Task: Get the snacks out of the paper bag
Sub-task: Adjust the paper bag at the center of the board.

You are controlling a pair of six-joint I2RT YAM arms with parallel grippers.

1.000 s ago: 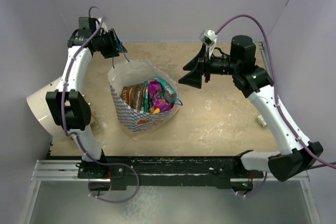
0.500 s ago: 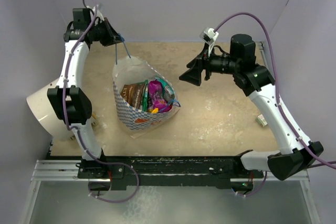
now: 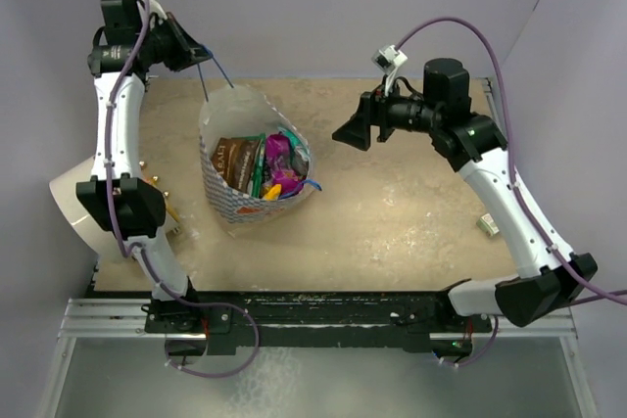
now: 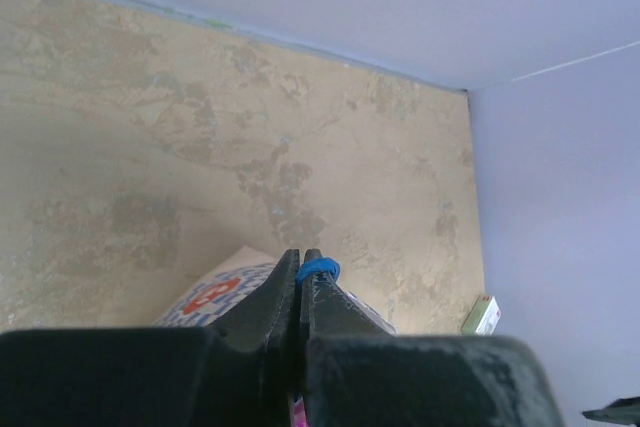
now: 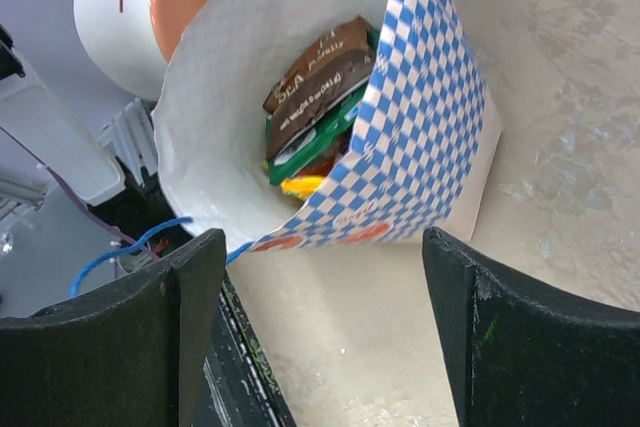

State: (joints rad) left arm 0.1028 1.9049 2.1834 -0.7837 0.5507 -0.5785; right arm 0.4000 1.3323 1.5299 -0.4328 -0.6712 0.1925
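Note:
The paper bag [image 3: 227, 205], white with a blue check pattern, stands open on the table's left half. Its blue cord handle [image 3: 209, 70] is pulled up taut. My left gripper [image 3: 194, 50] is shut on that cord high above the bag's back rim; the wrist view shows the cord [image 4: 320, 269] pinched at the closed tips of the left gripper [image 4: 301, 255]. Inside the bag lie the snacks [image 3: 265, 163]: brown, purple, green and yellow packets. My right gripper [image 3: 349, 132] hangs open to the right of the bag, facing the bag's mouth [image 5: 230, 97] and the snacks [image 5: 312, 87].
A white-and-tan round drum [image 3: 76, 205] lies at the table's left edge, close to the bag. A small white-green box [image 3: 487, 225] sits near the right edge. Purple walls close in the back and sides.
My left gripper closed on the blue cord handle and rose up and to the left, pulling the bag taller and slightly leftward. The right gripper drifted a little toward the back.

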